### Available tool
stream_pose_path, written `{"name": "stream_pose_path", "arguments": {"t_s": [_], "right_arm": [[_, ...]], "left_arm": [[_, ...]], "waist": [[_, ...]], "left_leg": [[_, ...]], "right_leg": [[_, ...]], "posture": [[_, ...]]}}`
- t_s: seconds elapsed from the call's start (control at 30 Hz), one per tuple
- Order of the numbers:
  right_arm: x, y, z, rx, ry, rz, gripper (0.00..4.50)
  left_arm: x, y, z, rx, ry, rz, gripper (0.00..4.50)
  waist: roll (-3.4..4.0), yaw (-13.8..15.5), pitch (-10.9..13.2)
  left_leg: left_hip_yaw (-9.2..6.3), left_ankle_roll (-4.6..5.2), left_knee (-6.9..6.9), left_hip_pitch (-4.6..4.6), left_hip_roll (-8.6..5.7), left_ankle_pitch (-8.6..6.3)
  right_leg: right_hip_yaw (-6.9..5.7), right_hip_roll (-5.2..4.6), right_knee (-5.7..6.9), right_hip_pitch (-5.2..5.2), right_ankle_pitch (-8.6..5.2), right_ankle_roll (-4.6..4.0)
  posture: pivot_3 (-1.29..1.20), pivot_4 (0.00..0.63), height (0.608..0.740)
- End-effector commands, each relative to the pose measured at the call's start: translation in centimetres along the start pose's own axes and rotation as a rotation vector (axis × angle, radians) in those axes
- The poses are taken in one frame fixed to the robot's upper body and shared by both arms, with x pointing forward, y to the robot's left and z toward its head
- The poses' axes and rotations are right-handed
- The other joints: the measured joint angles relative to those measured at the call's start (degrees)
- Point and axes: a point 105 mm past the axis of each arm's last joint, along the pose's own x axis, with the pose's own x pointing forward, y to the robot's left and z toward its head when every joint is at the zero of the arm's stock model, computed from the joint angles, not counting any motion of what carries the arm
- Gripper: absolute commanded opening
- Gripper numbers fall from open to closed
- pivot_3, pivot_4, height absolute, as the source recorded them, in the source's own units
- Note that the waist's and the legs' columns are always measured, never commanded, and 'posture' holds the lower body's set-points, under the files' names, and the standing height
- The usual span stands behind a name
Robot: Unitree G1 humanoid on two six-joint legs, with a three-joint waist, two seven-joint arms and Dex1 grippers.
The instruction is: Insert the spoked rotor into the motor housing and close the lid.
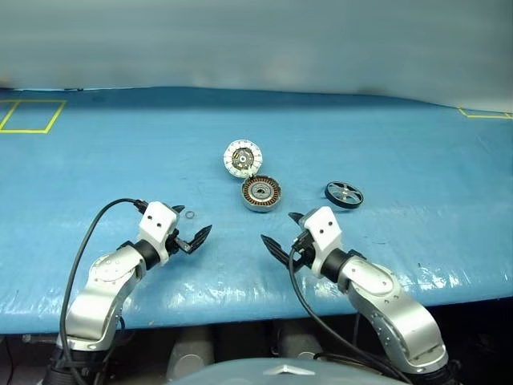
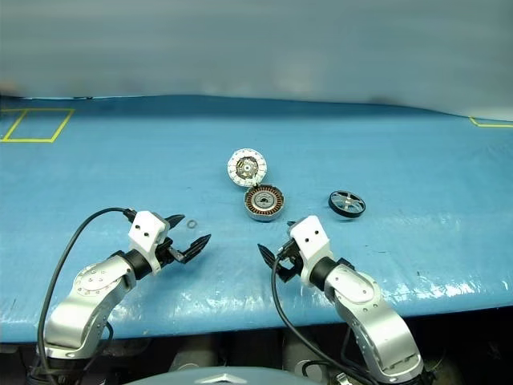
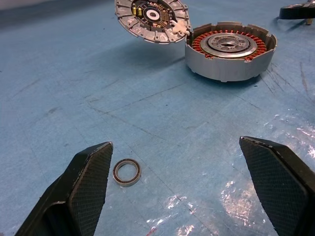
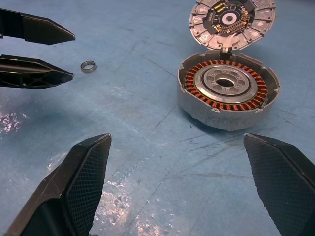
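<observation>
The motor housing (image 1: 261, 195) sits on the blue table, a silver cup with copper windings and a shiny hub (image 4: 227, 91). Its lid (image 1: 243, 157) is hinged open behind it, its whitish dotted inner face showing (image 3: 152, 19). To the housing's right the black spoked rotor (image 1: 344, 194) lies flat. My left gripper (image 1: 192, 223) hovers open near the table's front, left of the housing, with nothing between its fingers (image 3: 93, 172). My right gripper (image 1: 280, 230) is open and empty just in front of the housing, facing it (image 4: 177, 140).
A tiny thin washer ring (image 1: 189, 214) lies on the table by my left gripper's fingertips (image 3: 127, 172). Yellow tape outlines (image 1: 32, 116) mark the far left and far right of the blue table (image 1: 401, 128). The table's front edge runs just below both arms.
</observation>
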Motion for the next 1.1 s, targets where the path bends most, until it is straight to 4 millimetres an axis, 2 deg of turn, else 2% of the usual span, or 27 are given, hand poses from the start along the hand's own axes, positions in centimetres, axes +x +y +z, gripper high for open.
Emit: {"name": "stream_pose_path", "arguments": {"t_s": [0.03,1.1], "right_arm": [[-0.14,0.03,1.17,-0.037,-0.04,0.009,4.5],[0.17,0.53,1.09,-0.076,-0.014,0.058,4.5]], "left_arm": [[-0.12,0.19,0.7,0.027,-0.029,0.009,4.47],[-0.04,0.46,0.82,0.051,-0.03,0.005,4.47]], "waist": [[0.0,0.0,0.0],[0.0,0.0,0.0]], "left_leg": [[0.0,0.0,0.0,0.0,0.0,0.0],[0.0,0.0,0.01,0.0,-0.01,0.0]], "right_leg": [[0.0,0.0,0.0,0.0,0.0,0.0],[0.0,0.01,0.01,0.01,0.01,0.0]], "posture": [[0.0,0.15,0.74],[0.0,0.15,0.74]]}}
